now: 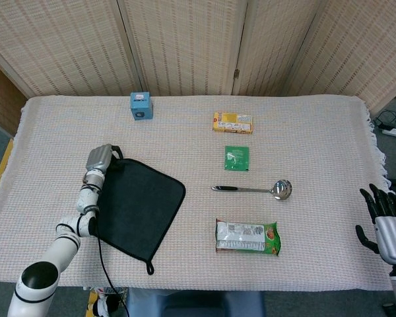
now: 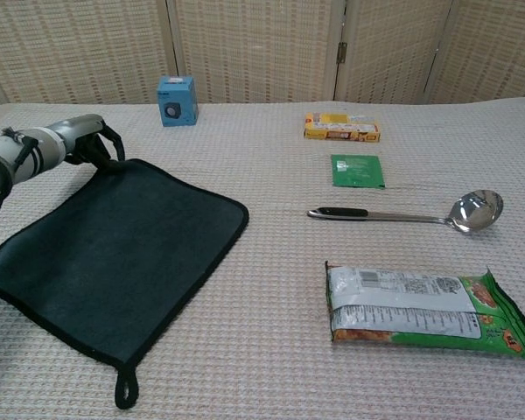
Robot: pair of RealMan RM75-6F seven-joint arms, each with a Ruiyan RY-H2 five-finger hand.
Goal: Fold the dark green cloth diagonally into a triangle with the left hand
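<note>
The dark green cloth [image 1: 138, 205] [image 2: 114, 245] lies flat as a diamond on the table's left side, its hanging loop [image 2: 122, 389] pointing to the front edge. My left hand [image 1: 100, 158] [image 2: 74, 140] sits at the cloth's far corner, fingers curled down over the hem and pinching it; the corner looks drawn slightly up toward the hand. My right hand [image 1: 383, 221] hangs past the table's right edge in the head view, fingers spread and holding nothing. The chest view does not show it.
A blue box [image 1: 140, 105] [image 2: 176, 88] stands at the back left. A yellow box [image 1: 232, 122], a green sachet [image 1: 236, 158], a metal spoon [image 1: 251, 189] and a snack pack [image 1: 247, 238] lie right of the cloth.
</note>
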